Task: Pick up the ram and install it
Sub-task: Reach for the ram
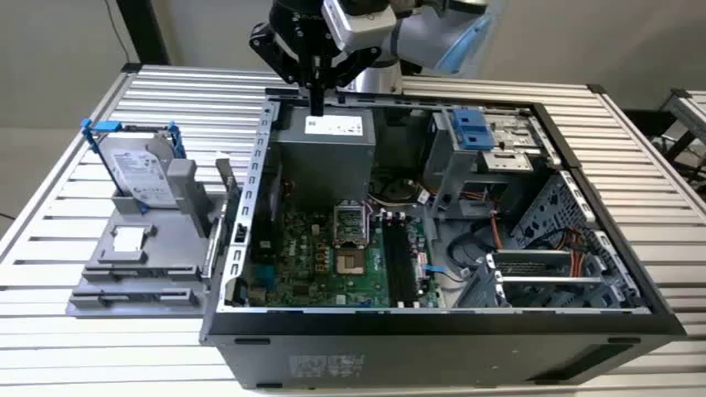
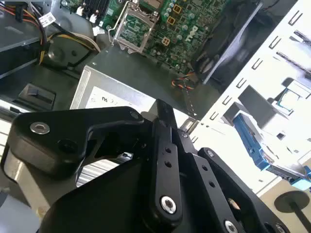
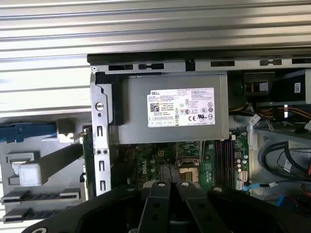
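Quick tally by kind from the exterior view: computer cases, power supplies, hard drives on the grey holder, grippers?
Computer case: 1
Power supply: 1
Hard drive on the grey holder: 1
Gripper: 1
Total: 4

Black gripper (image 1: 317, 101). Green motherboard (image 1: 289, 269) (dotted with dark parts), grey power supply (image 1: 322, 165) with white label (image 1: 332, 125). Silver drive (image 1: 141, 172) in a blue bracket (image 1: 102, 126); ribbed silver table (image 1: 121, 351).

A surface (image 1: 182, 95) of pale ribbed metal slats stretched across the exterior view under even, bright light, with a plain grey backdrop (image 1: 55, 58) behind it, a dark upright post (image 1: 144, 29) at its far corner and a second slatted piece (image 1: 689, 112) at the exterior view's right edge.
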Robot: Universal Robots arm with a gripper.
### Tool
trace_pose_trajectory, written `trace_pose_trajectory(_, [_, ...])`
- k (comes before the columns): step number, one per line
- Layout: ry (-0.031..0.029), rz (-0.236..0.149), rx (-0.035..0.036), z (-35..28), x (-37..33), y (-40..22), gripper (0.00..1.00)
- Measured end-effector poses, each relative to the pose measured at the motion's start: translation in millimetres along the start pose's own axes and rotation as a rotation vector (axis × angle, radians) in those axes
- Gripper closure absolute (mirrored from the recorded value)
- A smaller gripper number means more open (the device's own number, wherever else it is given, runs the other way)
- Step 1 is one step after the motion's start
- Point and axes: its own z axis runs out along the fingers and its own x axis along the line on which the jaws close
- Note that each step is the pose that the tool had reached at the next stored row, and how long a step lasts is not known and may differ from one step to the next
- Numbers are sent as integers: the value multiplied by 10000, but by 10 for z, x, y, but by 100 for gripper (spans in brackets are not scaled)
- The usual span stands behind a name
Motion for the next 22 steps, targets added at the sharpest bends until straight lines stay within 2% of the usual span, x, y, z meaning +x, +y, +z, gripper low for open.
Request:
trace_pose_trajectory(13, [1, 1, 0, 0, 5, 0, 100])
trace_pose_trajectory(22, [0, 1, 0, -2, 115, -8, 100])
